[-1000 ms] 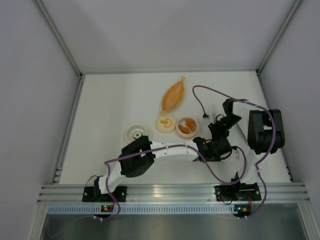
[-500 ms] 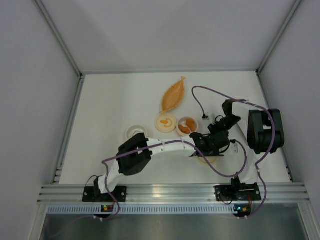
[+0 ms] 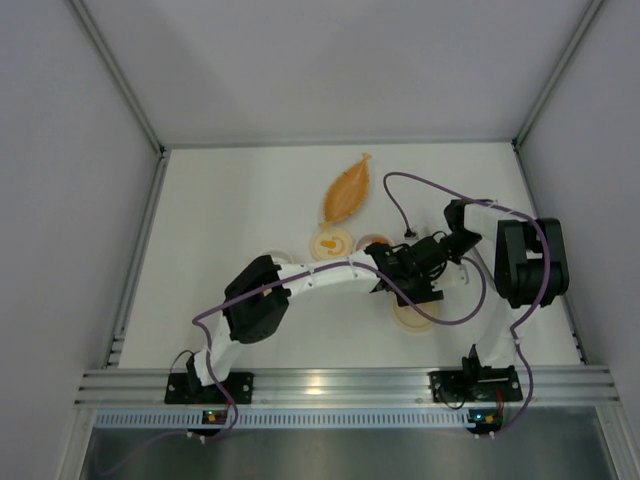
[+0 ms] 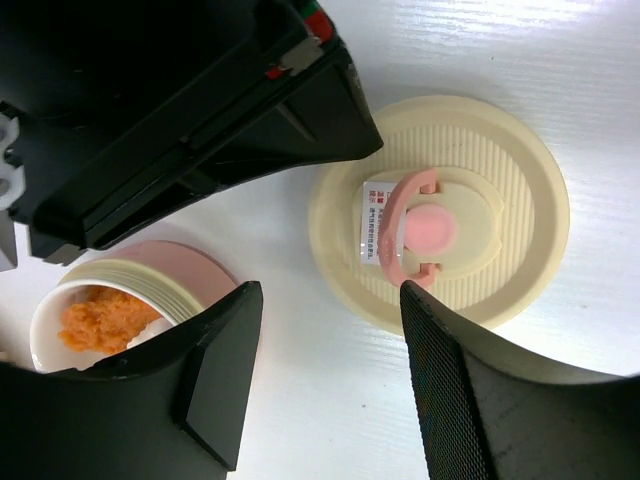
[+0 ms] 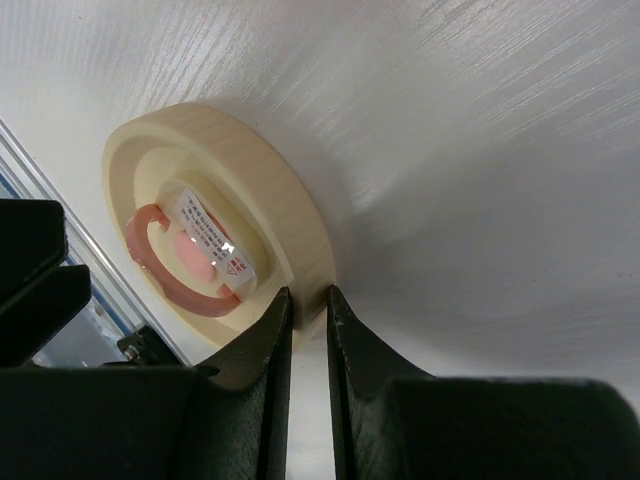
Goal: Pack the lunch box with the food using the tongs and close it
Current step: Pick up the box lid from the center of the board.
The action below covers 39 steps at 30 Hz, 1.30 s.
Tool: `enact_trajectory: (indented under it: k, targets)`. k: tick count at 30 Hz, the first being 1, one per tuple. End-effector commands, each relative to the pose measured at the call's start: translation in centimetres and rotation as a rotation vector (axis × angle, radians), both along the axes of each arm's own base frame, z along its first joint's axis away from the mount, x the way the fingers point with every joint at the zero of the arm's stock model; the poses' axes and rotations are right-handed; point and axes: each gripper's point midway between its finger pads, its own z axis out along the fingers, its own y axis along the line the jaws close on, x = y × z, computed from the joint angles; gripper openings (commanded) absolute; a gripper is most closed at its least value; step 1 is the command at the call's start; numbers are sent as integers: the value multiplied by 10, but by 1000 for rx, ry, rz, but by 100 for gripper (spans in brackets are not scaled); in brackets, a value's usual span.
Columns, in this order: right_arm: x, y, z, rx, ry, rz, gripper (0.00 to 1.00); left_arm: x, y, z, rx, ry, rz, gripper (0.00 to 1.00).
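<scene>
Masking: food (image 4: 100, 315) half-hidden behind parted left jaws | lid (image 4: 500, 180) edge covered

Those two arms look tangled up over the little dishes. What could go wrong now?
The left end effector, open, hangs right beside the right end effector over the cream lid; the arms might bump. It also sits close to the pink-rimmed cup of orange food and could tip it.

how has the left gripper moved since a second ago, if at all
Yes. In the top view the left gripper has moved away from the arm bases, toward the orange leaf-shaped tray, uncovering the cream lid.
</scene>
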Motion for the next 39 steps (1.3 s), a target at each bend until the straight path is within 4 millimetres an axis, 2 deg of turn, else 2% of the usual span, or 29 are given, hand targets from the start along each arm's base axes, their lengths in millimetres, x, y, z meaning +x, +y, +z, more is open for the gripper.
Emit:
enact_trajectory:
  k: [1,14,20,24,25,27,28,34,35,38,39]
  targets:
    - [8,-2,-16,-31,-52,82,14,-5,-13,25,-89,89,-5,63]
    - [12,1,-15,-23,-49,69,15,-24,-25,3,-86,209,-42,61]
    - [13,1,-15,-19,-44,66,15,-28,-19,-23,-32,253,-16,57]
    - [13,2,-15,-18,-43,64,15,-30,-18,-31,-23,273,5,48]
    - [14,2,-15,-18,-44,64,15,-31,-18,-31,-23,278,4,43]
    - [14,3,-14,-15,-44,61,15,-32,-19,-30,-27,280,4,38]
    - [15,3,-14,-16,-46,59,15,-33,-20,-29,-29,283,2,33]
    - [19,6,-8,-1,-53,46,16,-38,-20,-17,-50,297,23,19]
    - [19,7,-5,6,-45,34,18,-39,-19,-15,-51,302,30,15]
    - [23,16,11,42,-41,8,33,-44,-11,-4,-58,315,51,9]
    - [27,18,17,51,-51,1,39,-45,-8,0,-63,319,59,4]
